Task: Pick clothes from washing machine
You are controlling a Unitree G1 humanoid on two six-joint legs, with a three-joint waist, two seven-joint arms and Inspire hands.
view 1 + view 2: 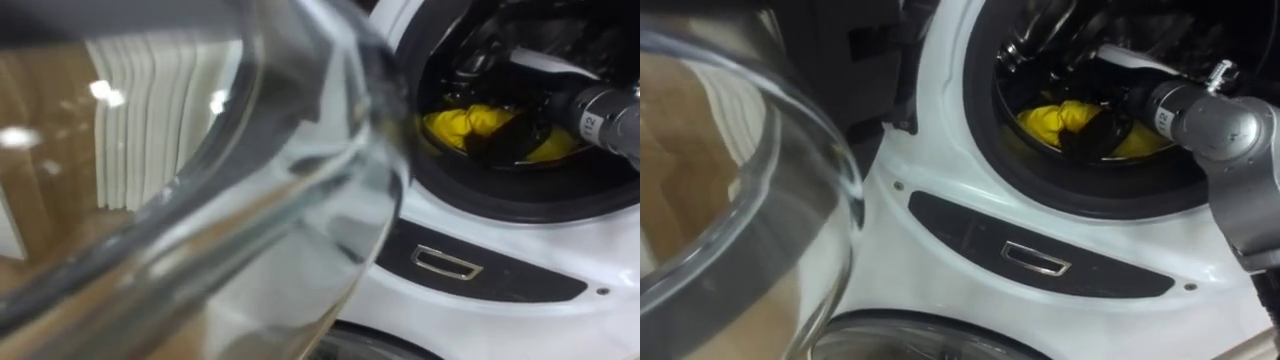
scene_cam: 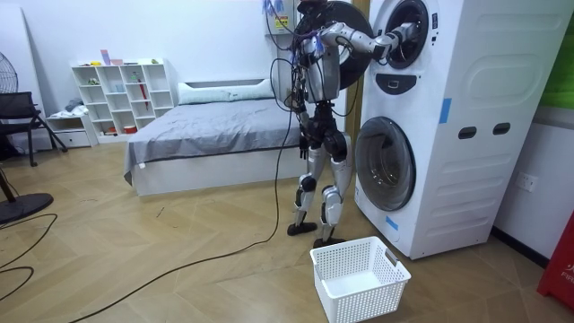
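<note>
1. The right hand (image 1: 1092,138) is deep inside the drum (image 1: 1060,40) of the upper washing machine (image 2: 421,54), a dark shape lying against the yellow garment (image 1: 1048,120); I cannot tell whether its fingers are round the cloth, since they merge with the dark hollow.
2. The garment lies bunched on the drum floor, just left of the hand and partly under it; another yellow fold shows on the hand's right.
3. To grab well, I judge the fingers should sink into the thick of the bunch rather than pinch a loose edge; a deep hold is less likely to slip on the way out.
4. The dark door seal (image 1: 1080,198) rings the opening, nearer the camera than the hand; the cloth is best lifted over its lower lip, not dragged across, or it may snag.
5. The open glass door (image 1: 300,180) hangs well to the left of the hand; the free way out lies straight back and rightward, away from it.
6. The white laundry basket (image 2: 359,280) stands on the floor far below the hand; the lower machine's door (image 2: 386,163) bulges between them, so the arm should come clear before lowering.
</note>
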